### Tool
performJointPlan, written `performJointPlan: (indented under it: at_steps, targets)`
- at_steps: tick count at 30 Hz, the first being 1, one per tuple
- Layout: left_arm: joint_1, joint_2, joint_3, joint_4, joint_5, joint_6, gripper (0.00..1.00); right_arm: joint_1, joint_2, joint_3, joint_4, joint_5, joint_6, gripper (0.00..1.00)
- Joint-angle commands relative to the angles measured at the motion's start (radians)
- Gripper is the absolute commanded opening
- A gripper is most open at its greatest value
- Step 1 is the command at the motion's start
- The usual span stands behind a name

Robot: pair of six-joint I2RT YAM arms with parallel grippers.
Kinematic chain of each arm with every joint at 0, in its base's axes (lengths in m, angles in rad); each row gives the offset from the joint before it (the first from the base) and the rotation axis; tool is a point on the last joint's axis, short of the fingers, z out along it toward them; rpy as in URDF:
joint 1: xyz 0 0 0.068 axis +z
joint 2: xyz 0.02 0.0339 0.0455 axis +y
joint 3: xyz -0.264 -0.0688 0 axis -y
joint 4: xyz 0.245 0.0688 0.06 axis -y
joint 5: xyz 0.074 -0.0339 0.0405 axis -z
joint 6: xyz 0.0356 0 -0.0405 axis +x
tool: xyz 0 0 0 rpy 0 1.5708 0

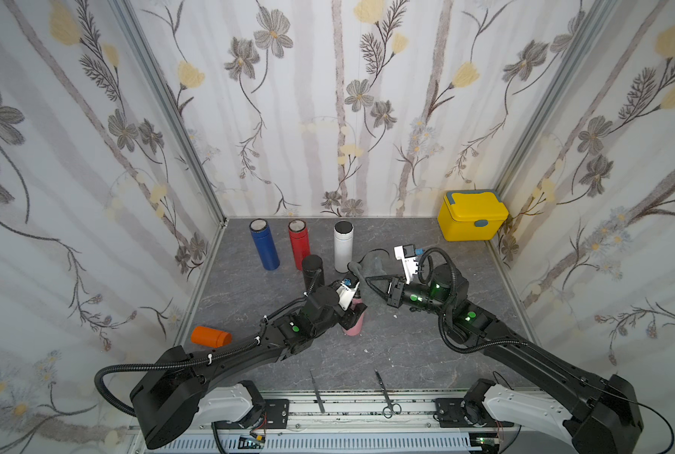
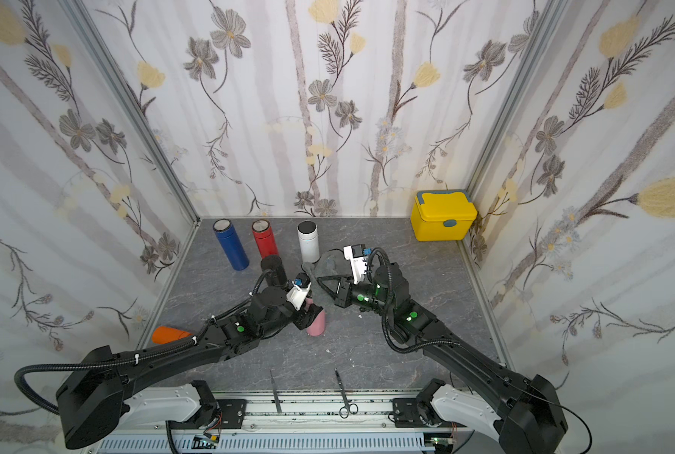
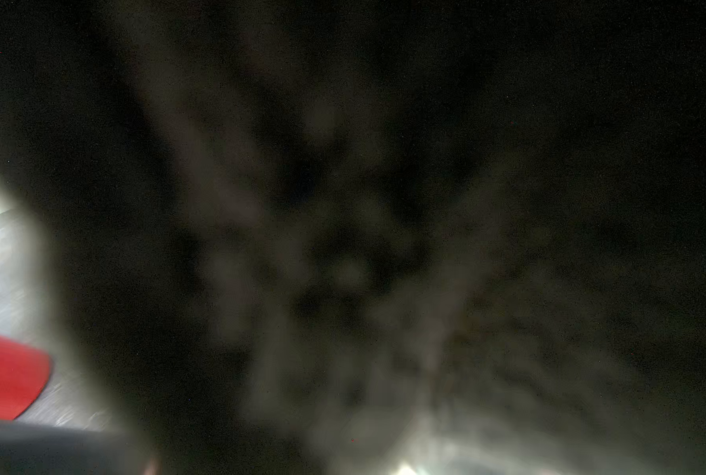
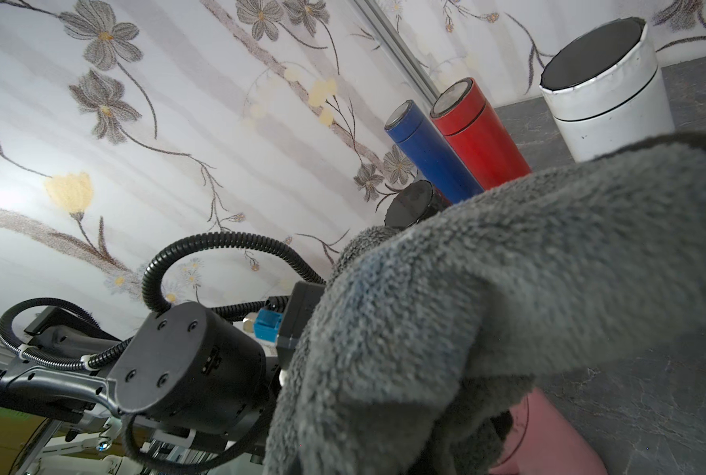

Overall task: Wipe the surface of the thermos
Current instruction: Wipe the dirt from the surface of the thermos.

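Three walls, the back wall (image 1: 328, 118) at 12 o'clock, the left wall (image 1: 52, 196) at 9 and the right wall (image 1: 623, 196) at 3, carry pale striped wallpaper with grey and yellow flowers. Aluminium corner posts (image 1: 169, 110) (image 1: 548, 94) rise at 11 and 1 o'clock. The tabletop (image 1: 398, 353) is dark grey, veined like marble. A metal rail (image 1: 367, 408) runs along its 6 o'clock edge. Light is soft and even.

A fluffy gray towel (image 4: 507, 308) is seen close up, draped over a pink thermos (image 4: 548, 444). Behind it, a blue thermos (image 4: 429, 156), a red thermos (image 4: 478, 135) and a white thermos (image 4: 614, 107) are lined up against floral wallpaper (image 4: 178, 123). A black thermos (image 4: 413, 203) is partly hidden by the towel.
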Motion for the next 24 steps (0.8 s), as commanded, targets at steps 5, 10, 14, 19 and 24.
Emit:
performJointPlan:
  at_steps: [5, 10, 14, 19, 24]
  targets:
    - [-0.028, -0.015, -0.012, 0.124, 0.015, 0.014, 0.0, 0.016, 0.211, 0.109, 0.021, 0.062, -0.051, 0.0]
    - [-0.031, -0.032, -0.042, 0.158, 0.014, 0.001, 0.0, 0.056, 0.277, 0.12, 0.042, 0.112, -0.069, 0.0]
    - [-0.031, -0.037, -0.052, 0.168, 0.014, -0.005, 0.0, 0.064, 0.17, 0.039, 0.021, 0.201, -0.062, 0.0]
    - [-0.031, -0.036, -0.064, 0.193, 0.011, -0.005, 0.0, 0.056, -0.014, -0.019, -0.068, 0.331, -0.059, 0.0]
    - [-0.031, -0.027, -0.054, 0.199, 0.045, 0.011, 0.0, 0.05, -0.033, -0.014, -0.106, 0.261, -0.068, 0.0]
